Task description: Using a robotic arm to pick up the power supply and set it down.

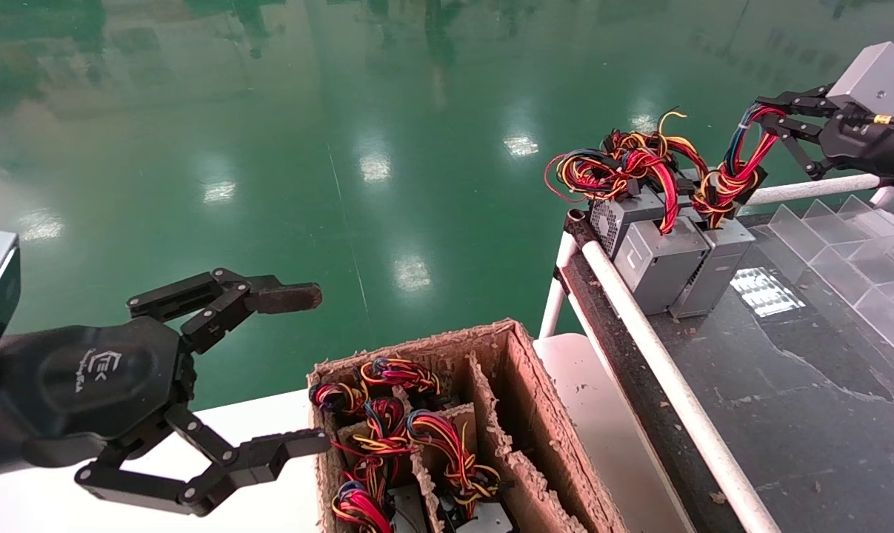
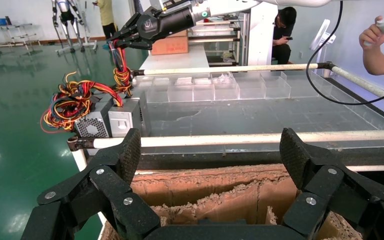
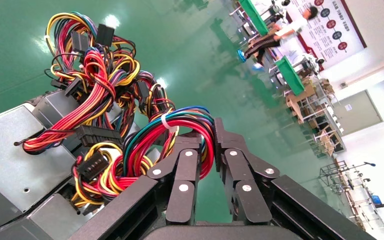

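Note:
The power supply (image 1: 717, 266), a small grey metal box, stands at the far-left corner of the dark table (image 1: 787, 385), pressed against an alike box. Its tied loop of red, blue and yellow wires (image 1: 743, 148) rises from its top. My right gripper (image 1: 769, 118) reaches in from the right and is shut on the top of that loop (image 3: 150, 135); the right wrist view shows the bundle pinched between the right gripper's (image 3: 206, 142) fingers. My left gripper (image 1: 309, 370) hangs open and empty beside the cardboard box. In the left wrist view the left gripper (image 2: 211, 155) spans the box's torn rim.
Two alike grey boxes (image 1: 658, 259) with a sprawling red-yellow wire tangle (image 1: 609, 166) stand beside the power supply. A white pipe rail (image 1: 661, 363) edges the table. The divided cardboard box (image 1: 528, 414) holds more wired units. Clear plastic bins (image 1: 861, 252) line the table's right.

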Motion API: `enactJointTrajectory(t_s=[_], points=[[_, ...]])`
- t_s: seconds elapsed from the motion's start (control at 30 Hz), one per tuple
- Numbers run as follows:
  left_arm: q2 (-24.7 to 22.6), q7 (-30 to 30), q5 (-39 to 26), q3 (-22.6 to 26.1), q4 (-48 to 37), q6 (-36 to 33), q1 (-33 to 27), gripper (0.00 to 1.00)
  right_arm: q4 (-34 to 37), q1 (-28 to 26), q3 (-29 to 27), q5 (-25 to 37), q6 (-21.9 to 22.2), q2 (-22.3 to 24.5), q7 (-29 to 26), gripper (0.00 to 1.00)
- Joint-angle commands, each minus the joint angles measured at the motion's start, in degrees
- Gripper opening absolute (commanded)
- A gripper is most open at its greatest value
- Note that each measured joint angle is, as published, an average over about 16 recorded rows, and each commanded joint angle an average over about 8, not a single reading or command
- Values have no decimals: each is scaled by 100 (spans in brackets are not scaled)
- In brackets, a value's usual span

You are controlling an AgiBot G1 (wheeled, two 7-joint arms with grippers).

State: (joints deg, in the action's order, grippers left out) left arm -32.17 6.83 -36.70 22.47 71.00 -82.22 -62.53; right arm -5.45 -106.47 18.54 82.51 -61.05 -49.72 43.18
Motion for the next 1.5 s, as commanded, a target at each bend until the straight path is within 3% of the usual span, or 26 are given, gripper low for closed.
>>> enactJointTrajectory(t_s=[0.03,0.57,0.93,1.5], points=[[0,0,0,0,0,0,0,100,53,-26,0,1,-19,0,40,100],[0,0,0,0,0,0,0,100,311,-224,151,214,-250,49,-8,100],[0,0,0,0,-1,1,1,100,688,-351,-133,-253,-1264,230,-1029,100],[0,0,1,0,-2,1,1,100,-1311,949,-178,-1301,-1639,574,-2272,100]])
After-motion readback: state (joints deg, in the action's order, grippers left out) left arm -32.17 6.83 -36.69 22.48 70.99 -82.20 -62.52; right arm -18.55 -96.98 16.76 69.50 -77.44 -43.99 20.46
